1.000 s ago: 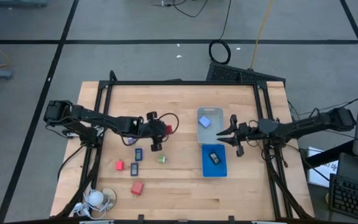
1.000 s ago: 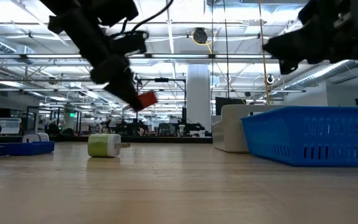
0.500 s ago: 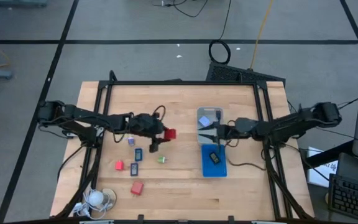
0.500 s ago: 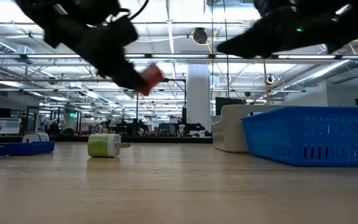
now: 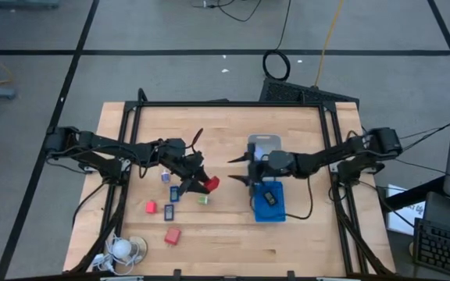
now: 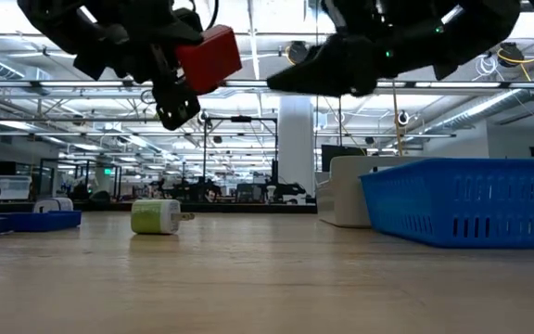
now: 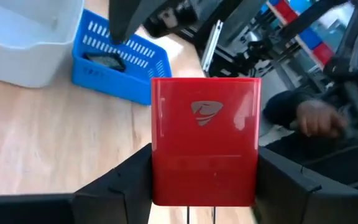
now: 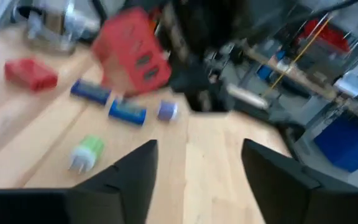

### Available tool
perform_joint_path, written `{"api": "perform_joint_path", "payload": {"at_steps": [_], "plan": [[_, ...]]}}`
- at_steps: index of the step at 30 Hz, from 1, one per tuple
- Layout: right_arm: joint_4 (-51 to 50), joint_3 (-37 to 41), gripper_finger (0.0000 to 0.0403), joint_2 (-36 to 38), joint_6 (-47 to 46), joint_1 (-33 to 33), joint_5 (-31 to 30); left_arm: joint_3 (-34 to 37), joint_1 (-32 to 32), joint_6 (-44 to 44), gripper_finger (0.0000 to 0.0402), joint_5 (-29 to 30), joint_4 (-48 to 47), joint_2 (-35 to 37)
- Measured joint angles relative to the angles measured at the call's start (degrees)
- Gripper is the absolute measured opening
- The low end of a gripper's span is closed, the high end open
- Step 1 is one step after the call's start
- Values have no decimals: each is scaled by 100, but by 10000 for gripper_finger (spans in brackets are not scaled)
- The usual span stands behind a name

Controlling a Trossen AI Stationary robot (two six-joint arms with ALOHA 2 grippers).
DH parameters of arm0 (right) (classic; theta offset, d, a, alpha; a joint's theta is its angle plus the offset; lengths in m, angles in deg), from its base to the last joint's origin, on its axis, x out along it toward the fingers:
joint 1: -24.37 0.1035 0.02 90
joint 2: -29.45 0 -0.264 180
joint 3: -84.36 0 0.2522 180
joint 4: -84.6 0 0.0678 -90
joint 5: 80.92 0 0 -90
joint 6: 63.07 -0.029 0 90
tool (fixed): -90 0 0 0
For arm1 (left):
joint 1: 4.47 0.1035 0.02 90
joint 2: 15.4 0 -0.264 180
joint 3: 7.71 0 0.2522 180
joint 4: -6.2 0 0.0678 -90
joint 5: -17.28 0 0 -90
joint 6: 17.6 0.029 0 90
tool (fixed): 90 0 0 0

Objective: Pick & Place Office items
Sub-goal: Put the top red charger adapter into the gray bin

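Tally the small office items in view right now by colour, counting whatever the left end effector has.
Red blocks: 3, counting the held red block in the left end effector
Blue-and-black pieces: 2
Green bit: 1
Lilac bit: 1
Dark piece inside the blue tray: 1
Light blue piece inside the grey tray: 1
Total: 9

Three red blocks (image 5: 210, 183), two trays (image 5: 269, 204), two dark blue pieces (image 5: 174, 193), one green bit (image 5: 202, 200)
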Motion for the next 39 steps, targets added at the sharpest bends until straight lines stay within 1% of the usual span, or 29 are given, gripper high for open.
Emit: {"api": "perform_joint_path", "payload": {"at_steps": [2, 5, 8, 12, 15, 18, 24, 29, 31, 34, 39], "plan": [[6, -290, 251, -271, 2, 19, 45, 6, 0, -217, 215, -131, -164, -17], [-83, -540, 266, -515, -55, 35, 548, -1, -3, -380, 212, -218, -217, -77], [-82, -757, 269, -709, -180, 37, 1084, 7, -2, -414, 214, -355, -341, -81], [-71, -1016, 269, -935, -167, 37, 1386, 3, -37, -445, 232, -362, -361, -81], [-52, -1195, 264, -1091, -171, 48, 1687, 4, -37, -478, 229, -367, -349, -81], [-55, -1377, 258, -1259, -125, 95, 1804, 2, -37, -522, 212, -363, -333, -81], [-91, -1669, 246, -1537, -30, 107, 1811, 2, -15, -526, 213, -342, -352, -83], [-112, -1704, 221, -1545, 48, 112, 1821, 2, -19, -485, 239, -362, -349, -83], [-161, -1704, 205, -1545, 60, 112, 1823, 2, -33, -485, 235, -355, -320, -83], [-208, -1704, 177, -1547, 171, 112, 1831, 2, -35, -489, 215, -355, -321, -83], [-263, -1704, 128, -1543, 429, 113, 1848, 2, -26, -577, 212, -393, -308, -83]]}}
